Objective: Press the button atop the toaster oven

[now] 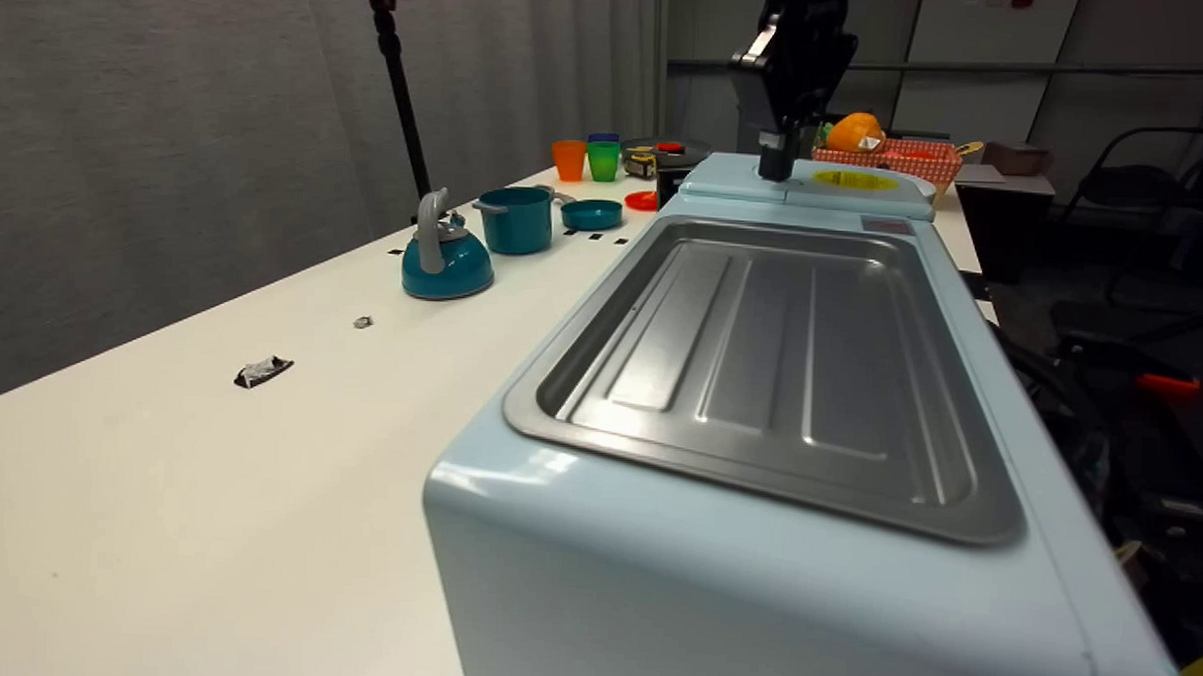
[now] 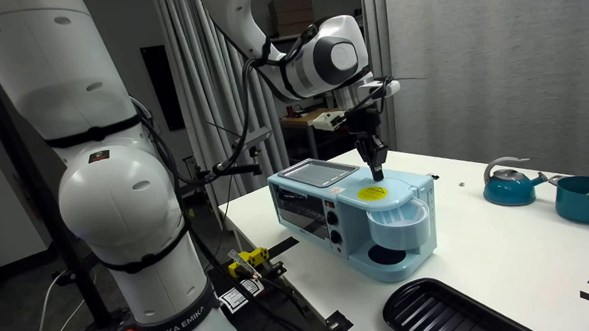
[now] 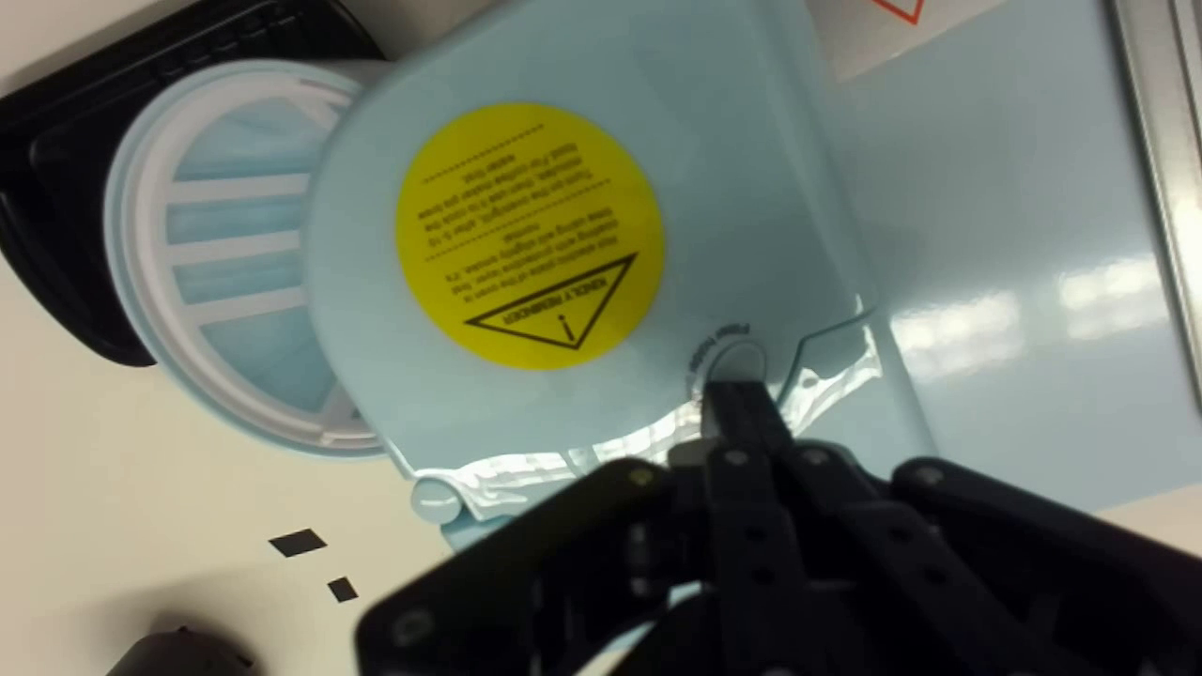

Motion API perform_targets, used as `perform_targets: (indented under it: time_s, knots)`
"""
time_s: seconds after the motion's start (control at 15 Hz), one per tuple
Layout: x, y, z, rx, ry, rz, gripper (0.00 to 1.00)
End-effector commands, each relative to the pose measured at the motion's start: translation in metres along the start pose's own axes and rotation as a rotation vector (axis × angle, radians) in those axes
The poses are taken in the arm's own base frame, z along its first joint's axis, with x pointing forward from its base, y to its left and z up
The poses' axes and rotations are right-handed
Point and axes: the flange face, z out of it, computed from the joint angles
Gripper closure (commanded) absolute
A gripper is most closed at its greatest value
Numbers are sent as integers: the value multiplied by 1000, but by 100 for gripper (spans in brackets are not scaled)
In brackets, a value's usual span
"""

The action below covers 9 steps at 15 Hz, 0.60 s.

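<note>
The pale blue toaster oven [image 1: 523, 585] with its ribbed grey top panel [image 1: 762, 334] stands on the white table; it also shows in an exterior view [image 2: 358, 243] and in the wrist view [image 3: 742, 169]. A round button [image 3: 739, 360] sits on its top, beside a yellow round sticker [image 3: 531, 235]. My gripper [image 3: 737, 387] is shut and empty, its fingertips together over the button and covering part of it. In both exterior views the gripper [image 1: 775, 172] [image 2: 377, 178] points down at the oven's top. Whether the button is pressed in cannot be told.
A light blue filter basket [image 2: 400, 230] juts from the oven's end. A black ribbed tray [image 2: 436, 315] lies on the table near it. A teal kettle [image 1: 449, 270], a teal pot [image 1: 518, 223] and a small teal dish [image 1: 592, 216] stand along the table.
</note>
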Motion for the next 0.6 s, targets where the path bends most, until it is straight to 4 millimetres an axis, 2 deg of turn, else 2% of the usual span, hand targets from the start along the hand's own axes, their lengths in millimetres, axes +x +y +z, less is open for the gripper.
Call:
perform_targets:
  time_s: [0.0,0.53]
  knots:
    - [-7,7,17,-31,-19,-10,100]
    - [-7,2,-9,-23,23,-36,100]
